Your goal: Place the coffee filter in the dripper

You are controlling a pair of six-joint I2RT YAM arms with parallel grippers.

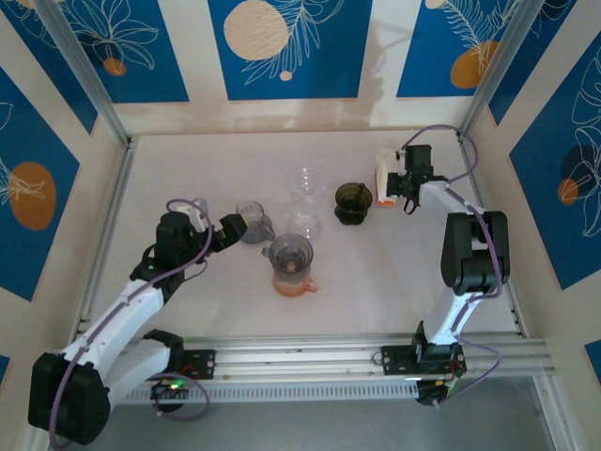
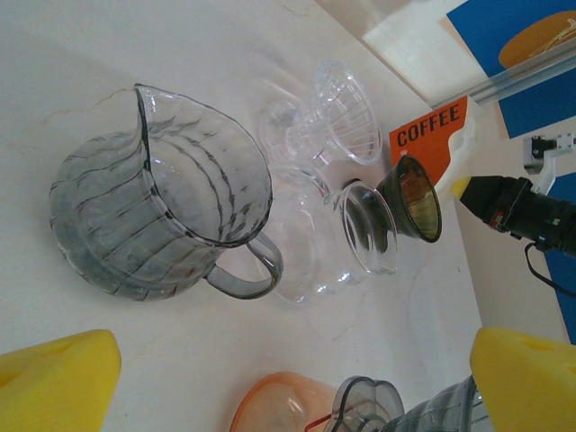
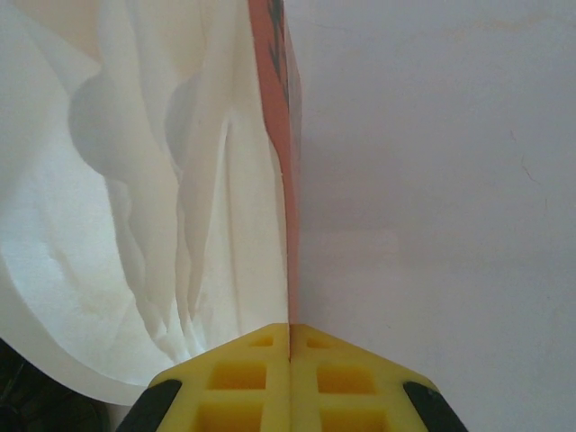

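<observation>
The filters (image 3: 135, 225), white and creased, stand in a pack (image 1: 384, 178) at the far right of the table (image 1: 376, 282), just beside the back wall. The pack's orange face reads COFFEE in the left wrist view. The right gripper (image 1: 406, 185) is at the pack. In its own camera its yellow pads (image 3: 243, 378) are pressed together, and the pack's thin orange edge (image 3: 281, 135) runs down into the seam between them, with the filters bulging to the left of that edge.

Just left of the pack sits a dark dripper (image 1: 353, 201), upright with its mouth up. Left of that, a clear dripper (image 1: 304, 182) stands behind a clear carafe (image 1: 305, 224); whether they touch cannot be told. Nearer the arms, a grey dripper (image 1: 291, 254) rests upright on an orange cup (image 1: 295, 285).

A grey ribbed pitcher (image 1: 254, 224) stands left of the carafe, its handle toward the carafe. The left gripper (image 1: 233, 231) is right beside the pitcher, its jaws spread wide and holding nothing; its yellow fingers (image 2: 54, 378) frame the lower corners of its view.
</observation>
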